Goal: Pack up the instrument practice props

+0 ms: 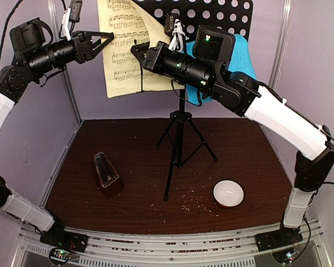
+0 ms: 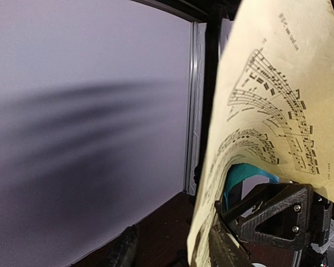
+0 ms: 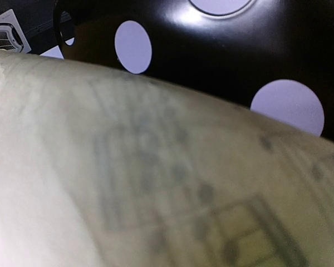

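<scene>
The black tripod music stand stands mid-table, its perforated desk at the top. The pale yellow music sheet hangs bent off the desk's left side. My right gripper looks shut on it; in the right wrist view the blurred sheet hides the fingers, below the desk. My left gripper is open at the sheet's left edge, and the sheet runs between its fingers. The blue sheet lies behind my right arm. The brown metronome stands at the left.
A small round white bowl sits at the front right. Brown crumbs are scattered near the stand's feet. Lilac walls close in the back and both sides.
</scene>
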Available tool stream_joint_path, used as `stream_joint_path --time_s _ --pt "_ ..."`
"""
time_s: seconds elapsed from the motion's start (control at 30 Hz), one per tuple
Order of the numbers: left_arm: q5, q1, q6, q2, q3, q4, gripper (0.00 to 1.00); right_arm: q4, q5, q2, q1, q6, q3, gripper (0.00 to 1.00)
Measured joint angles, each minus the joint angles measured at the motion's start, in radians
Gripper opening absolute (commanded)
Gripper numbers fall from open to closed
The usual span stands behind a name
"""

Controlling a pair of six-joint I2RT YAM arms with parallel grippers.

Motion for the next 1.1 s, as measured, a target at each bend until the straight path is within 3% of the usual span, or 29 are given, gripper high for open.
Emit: stream_joint_path --time_s 0.2,0.43,0.7,1.1 --pt "-0.028 0.0 0.0 -0.023 -0.024 -0.013 0.25 0.0 0.0 0.004 0.0 0.001 0.0 0.21" --pt "-0.011 0.0 -0.005 -0.028 -0.024 -0.014 0.0 -0.003 0.001 0.005 -0.002 0.009 0.0 0.0" --pt "-0.014 0.0 -0.009 -0.033 -0.032 -0.014 0.0 0.021 0.0 0.006 -0.005 -0.008 -0.016 0.0" --pt "-0.089 0.025 -0.04 -0.05 -0.037 -0.023 0.0 0.237 -0.049 -0.045 -0.006 -0.088 -0.19 0.0"
